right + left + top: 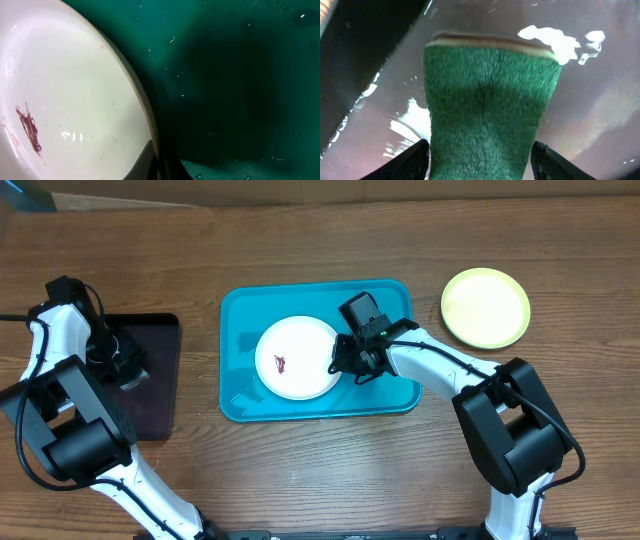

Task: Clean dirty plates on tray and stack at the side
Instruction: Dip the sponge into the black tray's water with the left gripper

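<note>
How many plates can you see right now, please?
2: a white plate with a dark smear on the turquoise tray, a yellow-green plate on the table beside it. Another may be hidden underneath.

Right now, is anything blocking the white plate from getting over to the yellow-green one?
Nothing but my right gripper lies between them. The white plate only has to clear the raised rim of the turquoise tray; past that, only table leads to the yellow-green plate.
</note>
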{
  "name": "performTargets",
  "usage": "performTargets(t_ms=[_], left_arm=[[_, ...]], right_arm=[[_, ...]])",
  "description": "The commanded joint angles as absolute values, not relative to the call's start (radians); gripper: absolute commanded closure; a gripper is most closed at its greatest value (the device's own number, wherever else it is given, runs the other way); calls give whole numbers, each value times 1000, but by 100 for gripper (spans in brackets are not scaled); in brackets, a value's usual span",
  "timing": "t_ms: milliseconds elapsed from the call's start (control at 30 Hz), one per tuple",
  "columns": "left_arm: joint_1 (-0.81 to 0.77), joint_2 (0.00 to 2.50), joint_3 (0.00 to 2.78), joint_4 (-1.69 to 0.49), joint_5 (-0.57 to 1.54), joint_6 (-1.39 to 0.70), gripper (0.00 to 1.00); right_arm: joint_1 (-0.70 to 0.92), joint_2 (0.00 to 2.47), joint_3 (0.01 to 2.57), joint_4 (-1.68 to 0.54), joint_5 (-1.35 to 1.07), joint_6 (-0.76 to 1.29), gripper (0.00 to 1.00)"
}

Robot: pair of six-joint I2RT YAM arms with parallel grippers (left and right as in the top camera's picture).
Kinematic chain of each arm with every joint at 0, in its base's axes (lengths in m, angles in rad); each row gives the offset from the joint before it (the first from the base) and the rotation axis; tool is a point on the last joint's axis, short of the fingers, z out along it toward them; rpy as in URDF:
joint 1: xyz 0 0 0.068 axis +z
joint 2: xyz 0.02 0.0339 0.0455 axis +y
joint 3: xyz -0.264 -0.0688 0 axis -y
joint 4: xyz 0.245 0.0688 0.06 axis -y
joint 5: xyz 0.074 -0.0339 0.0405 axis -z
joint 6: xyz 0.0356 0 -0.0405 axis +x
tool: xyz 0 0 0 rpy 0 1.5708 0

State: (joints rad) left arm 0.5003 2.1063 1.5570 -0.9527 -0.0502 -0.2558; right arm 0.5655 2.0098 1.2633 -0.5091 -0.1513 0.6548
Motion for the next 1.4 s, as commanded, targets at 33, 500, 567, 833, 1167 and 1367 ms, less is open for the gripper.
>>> performTargets(t_ms=[33, 500, 567, 833, 1167, 1367], left_arm=[[506, 2112, 1553, -937, -63, -239, 35], [506, 2113, 1553, -899, -62, -220, 52], [506, 2113, 1553, -899, -62, -220, 71], [506, 2113, 1557, -908, -33, -224, 96], [505, 2113, 1497, -873, -41, -223, 96], [506, 2113, 1343, -749, -41, -223, 96]], right_arm=[[566, 2067, 1237, -529, -79, 646, 96], [566, 2067, 1237, -529, -79, 646, 96], [566, 2067, 1237, -529, -79, 646, 96], [566, 2067, 1237, -529, -79, 646, 96], [566, 2067, 1237, -525, -79, 631, 96], [566, 2067, 1237, -533, -79, 631, 96]])
